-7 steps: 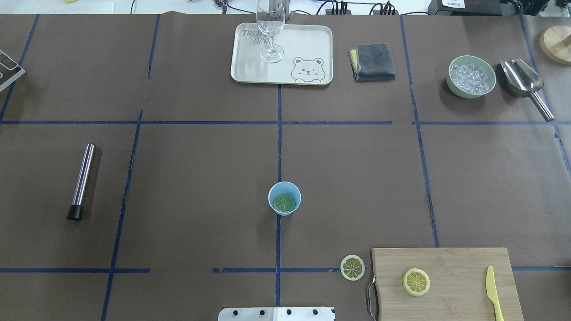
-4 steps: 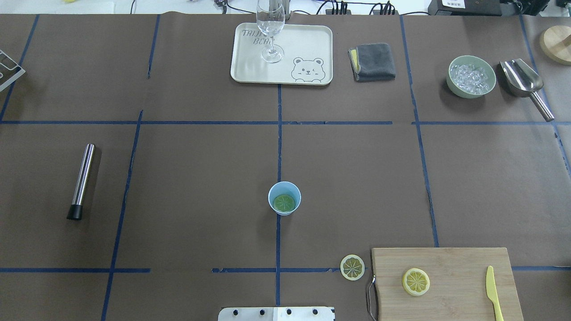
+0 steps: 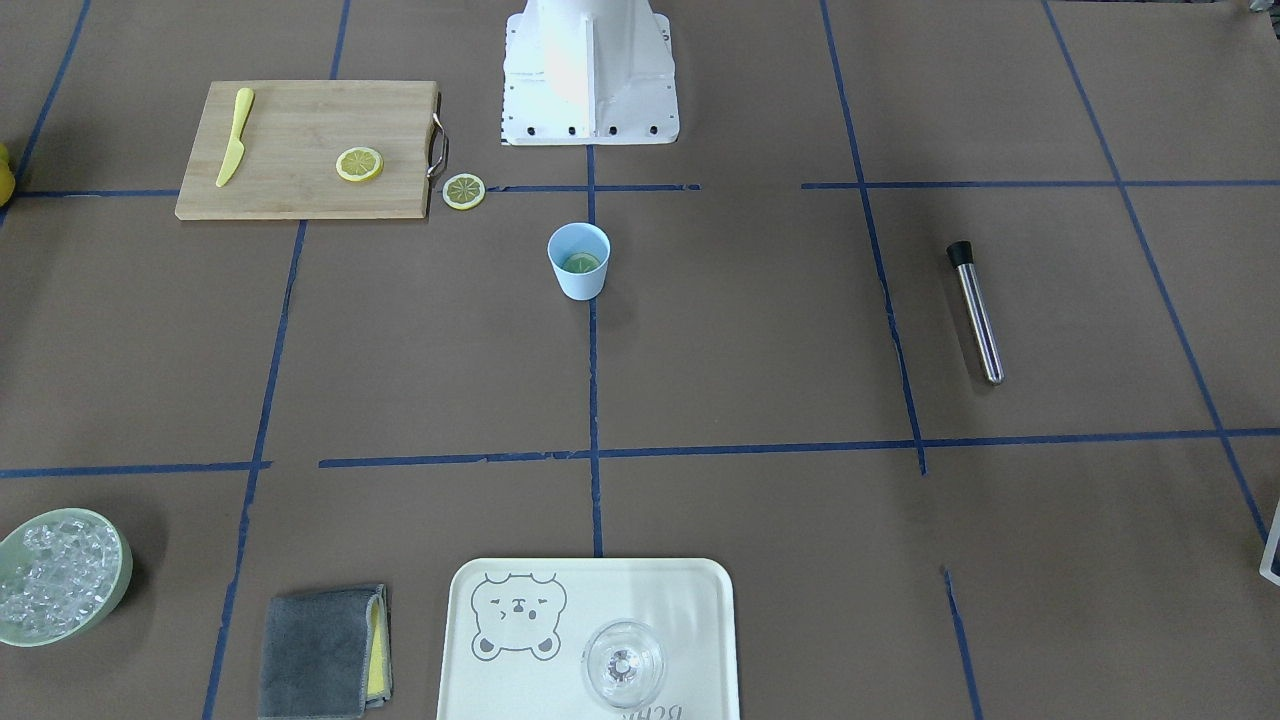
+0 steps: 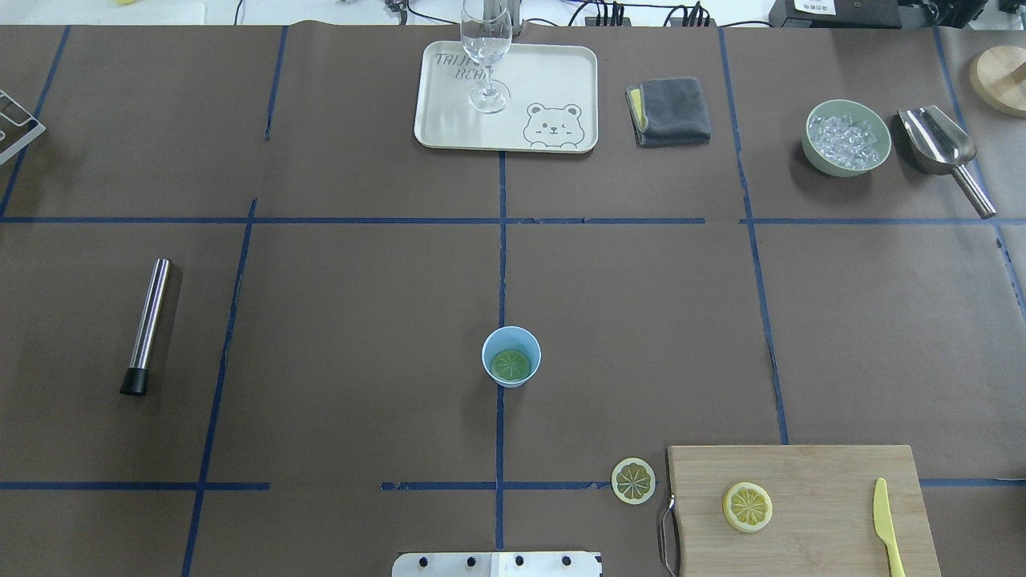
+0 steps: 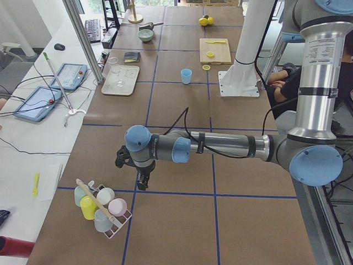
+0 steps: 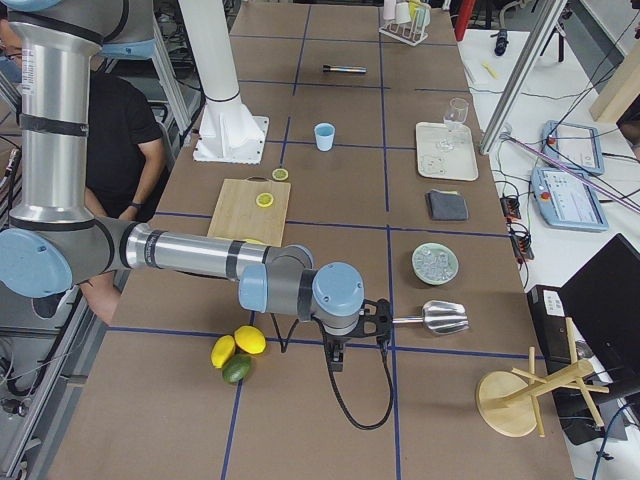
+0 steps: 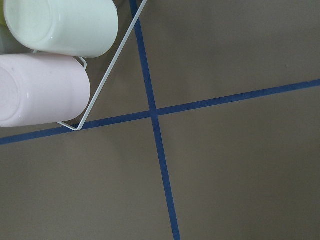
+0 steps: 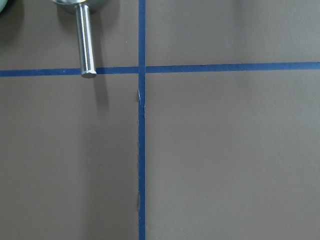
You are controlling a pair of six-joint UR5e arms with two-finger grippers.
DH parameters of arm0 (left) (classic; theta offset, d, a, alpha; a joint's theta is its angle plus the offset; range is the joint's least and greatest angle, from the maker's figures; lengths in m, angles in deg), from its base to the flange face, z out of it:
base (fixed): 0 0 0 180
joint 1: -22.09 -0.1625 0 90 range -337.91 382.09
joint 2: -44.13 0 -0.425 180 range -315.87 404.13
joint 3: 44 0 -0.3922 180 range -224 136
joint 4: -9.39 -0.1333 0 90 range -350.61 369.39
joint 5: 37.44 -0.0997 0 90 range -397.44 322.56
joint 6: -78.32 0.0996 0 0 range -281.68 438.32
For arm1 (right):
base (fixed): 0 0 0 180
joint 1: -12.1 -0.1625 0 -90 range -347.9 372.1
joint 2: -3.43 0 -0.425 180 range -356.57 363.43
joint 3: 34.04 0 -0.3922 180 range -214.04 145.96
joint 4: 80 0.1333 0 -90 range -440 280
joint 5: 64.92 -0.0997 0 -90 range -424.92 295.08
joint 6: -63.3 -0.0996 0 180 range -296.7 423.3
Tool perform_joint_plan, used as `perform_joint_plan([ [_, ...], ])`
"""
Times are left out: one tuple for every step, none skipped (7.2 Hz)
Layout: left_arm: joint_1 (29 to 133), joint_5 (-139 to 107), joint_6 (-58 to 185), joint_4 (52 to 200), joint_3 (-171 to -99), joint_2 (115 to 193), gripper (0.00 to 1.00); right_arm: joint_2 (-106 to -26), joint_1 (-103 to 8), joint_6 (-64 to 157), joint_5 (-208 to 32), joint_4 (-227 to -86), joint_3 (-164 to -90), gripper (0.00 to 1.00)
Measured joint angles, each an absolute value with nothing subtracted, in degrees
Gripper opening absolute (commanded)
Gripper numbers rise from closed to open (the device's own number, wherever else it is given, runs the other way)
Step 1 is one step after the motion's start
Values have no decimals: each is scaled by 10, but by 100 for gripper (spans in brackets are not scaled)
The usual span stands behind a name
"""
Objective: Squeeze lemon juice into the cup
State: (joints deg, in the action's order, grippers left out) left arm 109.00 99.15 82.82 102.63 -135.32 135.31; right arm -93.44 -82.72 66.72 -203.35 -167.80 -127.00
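The light-blue cup [image 4: 511, 357] stands upright near the table's middle, also in the front view [image 3: 579, 261]. A lemon slice [image 4: 510, 365] lies flat inside it and looks greenish. A second slice [image 4: 633, 481] lies on the table beside the cutting board, and a third [image 4: 747, 506] lies on the board. My left gripper [image 5: 143, 182] hangs over the table's far left end by a cup rack. My right gripper [image 6: 337, 358] hangs over the far right end by the scoop. Both are far from the cup. Both are open. The wrist views show no fingers.
A wooden cutting board [image 4: 801, 469] holds a yellow knife [image 4: 886, 525]. A tray [image 4: 553, 72] with a glass [image 4: 486, 56], a grey cloth [image 4: 669, 110], a bowl of ice [image 4: 847, 138] and a scoop [image 4: 938, 144] stand at the back. A steel muddler [image 4: 148, 324] lies left.
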Motion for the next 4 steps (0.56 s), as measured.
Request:
perform_joint_plan([
  [1090,992,828,1026,-1354,1353,100,-929,-827,651,-2032,-1677,-1276,100],
  [1090,992,828,1026,-1355,1353,100,-922,-826,621,-2031,-1677,-1287,100],
  [1090,992,828,1026,-1355,1353,100,-917,-821,593,-2029,-1677,-1301,100],
  [1090,992,828,1026,-1356,1353,100,-915,-813,574,-2028,-1678,-1311,100],
])
